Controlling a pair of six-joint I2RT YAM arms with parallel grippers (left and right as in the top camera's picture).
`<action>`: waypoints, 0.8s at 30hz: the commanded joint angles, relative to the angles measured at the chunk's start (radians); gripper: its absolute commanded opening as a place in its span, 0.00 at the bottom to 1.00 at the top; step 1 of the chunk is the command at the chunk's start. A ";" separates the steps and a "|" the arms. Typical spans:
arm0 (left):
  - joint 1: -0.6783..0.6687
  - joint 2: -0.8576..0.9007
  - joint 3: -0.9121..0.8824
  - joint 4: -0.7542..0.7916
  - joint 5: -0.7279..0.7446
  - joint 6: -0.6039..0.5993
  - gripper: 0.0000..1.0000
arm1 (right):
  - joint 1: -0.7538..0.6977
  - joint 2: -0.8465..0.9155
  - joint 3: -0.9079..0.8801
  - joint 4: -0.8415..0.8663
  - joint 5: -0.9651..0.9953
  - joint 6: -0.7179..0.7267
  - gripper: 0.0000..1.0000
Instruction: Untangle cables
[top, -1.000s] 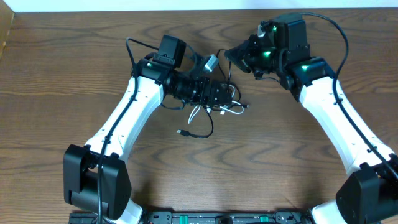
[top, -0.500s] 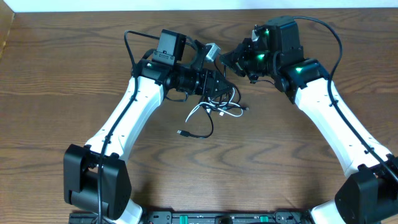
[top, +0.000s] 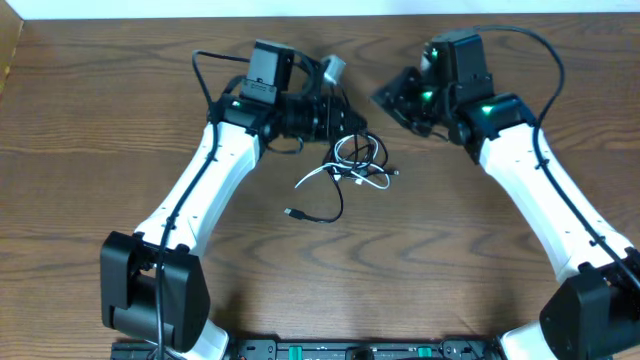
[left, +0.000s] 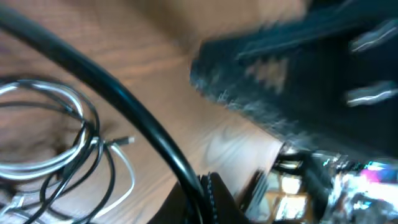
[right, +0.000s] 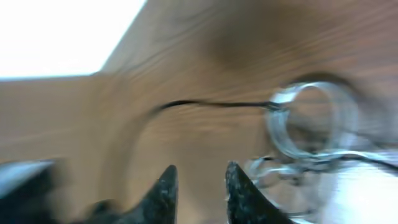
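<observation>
The cables (top: 357, 163) lie as a small black and white knot on the table's middle. One black cable (left: 134, 115) rises from the coil (left: 53, 134) into my left gripper (left: 208, 186), which is shut on it. From overhead, the left gripper (top: 345, 118) hangs just up-left of the knot, and its grey wrist camera sticks out beyond it. A loose black end with a small plug (top: 291, 213) trails toward the front left. My right gripper (top: 393, 96) is up-right of the knot, and in its wrist view the right gripper (right: 199, 180) is open with nothing between the fingertips.
The wooden table (top: 480, 270) runs to a white back edge (top: 300, 8). The right gripper's dark body (left: 292, 68) looms blurred close in front of my left wrist camera. Thick black arm wires loop over both wrists.
My left gripper closed on a black cable and moved toward the back edge with it. My right gripper opened and pulled away right. The knot now lies uncovered.
</observation>
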 joint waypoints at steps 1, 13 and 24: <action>0.026 -0.045 0.005 0.114 0.119 -0.198 0.07 | -0.021 -0.015 0.011 -0.105 0.167 -0.089 0.40; -0.071 -0.135 0.005 0.554 0.122 -0.563 0.07 | 0.058 0.003 -0.040 -0.131 0.185 -0.232 0.63; -0.067 -0.146 0.005 0.820 0.119 -0.808 0.07 | 0.097 0.180 -0.042 -0.046 0.056 -0.164 0.68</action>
